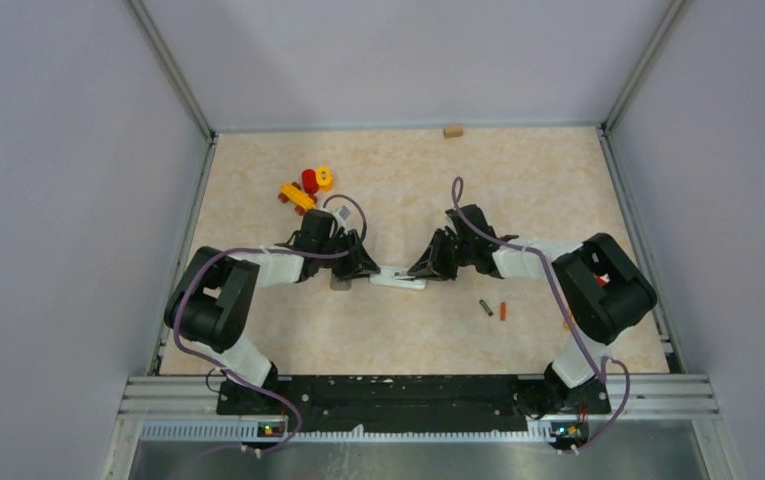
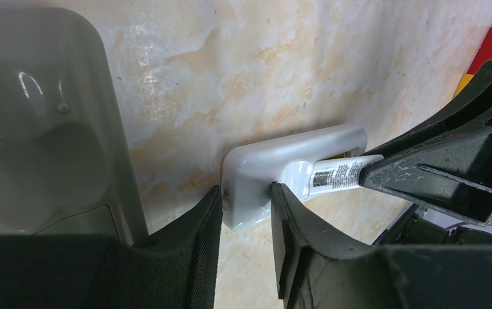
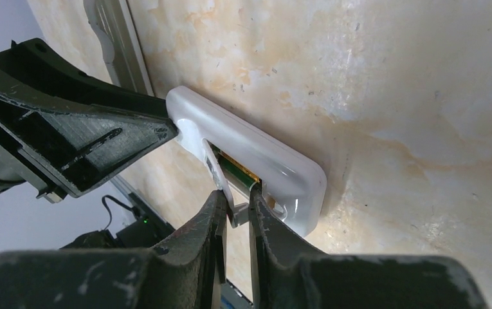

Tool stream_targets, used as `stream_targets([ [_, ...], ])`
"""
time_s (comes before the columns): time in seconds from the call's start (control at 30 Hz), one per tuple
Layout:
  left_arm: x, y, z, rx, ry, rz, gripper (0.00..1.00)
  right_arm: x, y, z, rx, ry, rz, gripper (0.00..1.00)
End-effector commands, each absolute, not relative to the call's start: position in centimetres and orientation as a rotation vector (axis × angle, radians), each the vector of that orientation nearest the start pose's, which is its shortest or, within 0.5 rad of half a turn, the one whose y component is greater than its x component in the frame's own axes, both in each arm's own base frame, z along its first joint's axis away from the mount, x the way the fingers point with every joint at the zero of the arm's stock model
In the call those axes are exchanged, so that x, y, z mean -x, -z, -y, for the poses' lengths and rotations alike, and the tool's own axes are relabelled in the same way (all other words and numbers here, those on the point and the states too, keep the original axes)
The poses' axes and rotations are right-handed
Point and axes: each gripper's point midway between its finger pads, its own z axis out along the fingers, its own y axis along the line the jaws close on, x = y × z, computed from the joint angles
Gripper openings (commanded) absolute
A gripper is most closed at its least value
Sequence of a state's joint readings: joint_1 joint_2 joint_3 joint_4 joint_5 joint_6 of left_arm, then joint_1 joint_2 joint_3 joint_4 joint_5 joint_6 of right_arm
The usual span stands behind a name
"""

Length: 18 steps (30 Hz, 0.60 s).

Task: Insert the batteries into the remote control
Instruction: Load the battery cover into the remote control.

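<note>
The white remote point(image 1: 398, 279) lies on the table point(image 1: 518, 200), in the middle of the top view, between the two grippers. Its battery slot point(image 3: 238, 172) is open. Something dark green with a gold edge shows in the slot, and I cannot tell if it is a battery.

The left gripper point(image 2: 246, 190) is part open around one short end of the remote, with one finger on each side. The right gripper point(image 3: 236, 193) is nearer the other end, with its tips right at the rim of the slot. Its two fingers are almost together, with only a thin gap, and something pale sits in that gap. I cannot tell if they pinch anything.

Two batteries lie on the table to the lower right of the remote in the top view, apart from it. One is a dark green battery point(image 1: 485, 307), and just beside it is an orange battery point(image 1: 503, 311).

A grey plastic piece point(image 2: 44, 129) lies beside the left gripper, on the left side of the left wrist view. Red and yellow toy blocks point(image 1: 308, 187) sit in the upper left of the top view. A small tan block point(image 1: 453, 130) sits at the far edge of the table, at the top middle of that view
</note>
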State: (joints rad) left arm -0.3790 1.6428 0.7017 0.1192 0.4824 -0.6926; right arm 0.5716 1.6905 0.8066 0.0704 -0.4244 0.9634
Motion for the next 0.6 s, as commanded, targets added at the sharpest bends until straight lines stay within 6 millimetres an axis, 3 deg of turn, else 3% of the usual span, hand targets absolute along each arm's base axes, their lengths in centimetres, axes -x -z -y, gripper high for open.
stream_targets([
  [0.0, -28.62, -2.92, 22.76, 0.150, 1.043, -2.561, 0.36, -26.88, -5.07, -30.59, -0.302, -1.197, -2.647, 0.08],
  [0.27, -28.48, -3.16, 23.04, 0.163, 1.076, -2.553, 0.35, -26.00, -4.86, -30.74, -0.416, -1.255, -2.655, 0.07],
  [0.57, -28.61, -3.20, 22.74, 0.174, 1.063, -2.548, 0.36, -26.76, -5.23, -30.12, -0.384, -1.138, -2.657, 0.20],
])
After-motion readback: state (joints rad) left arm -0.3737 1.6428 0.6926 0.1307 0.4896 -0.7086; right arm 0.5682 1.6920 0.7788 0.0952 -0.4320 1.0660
